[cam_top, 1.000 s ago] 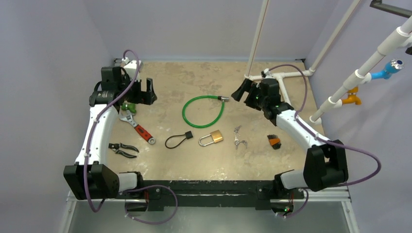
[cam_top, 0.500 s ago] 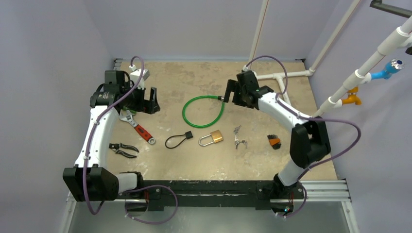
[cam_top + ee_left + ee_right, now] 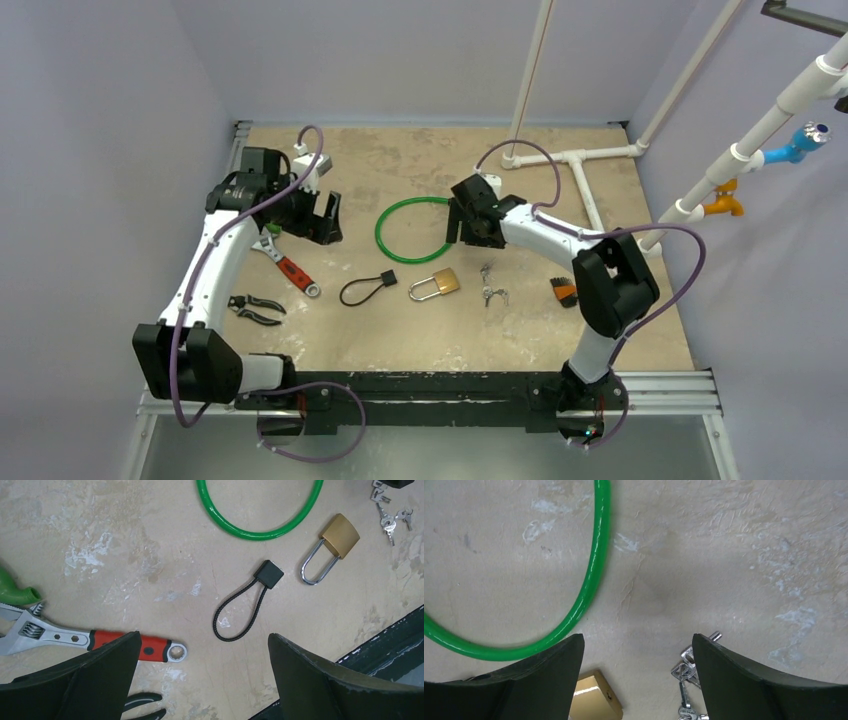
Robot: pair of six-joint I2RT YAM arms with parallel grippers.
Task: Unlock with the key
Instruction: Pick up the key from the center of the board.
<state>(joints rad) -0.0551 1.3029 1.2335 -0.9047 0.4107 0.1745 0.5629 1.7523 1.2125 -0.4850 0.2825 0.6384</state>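
Mottled beige counter (image 3: 400, 340) under lilac walls. Right tool (image 3: 636, 680): jaws apart and empty, hovering with the keys (image 3: 686, 680) just beside one finger and the brass padlock (image 3: 594, 697) beside the other, probably lining up to pick the keys. Left tool (image 3: 200, 680): wide, empty, padlock well ahead, likely waiting to steady it.

The left arm is stretched forward and bent inward; the left gripper (image 3: 327, 220) is pointed down, with its jaws spread wide. The right arm is folded toward the middle; the right gripper (image 3: 462, 224) is lowered, jaws apart, with nothing gripped.
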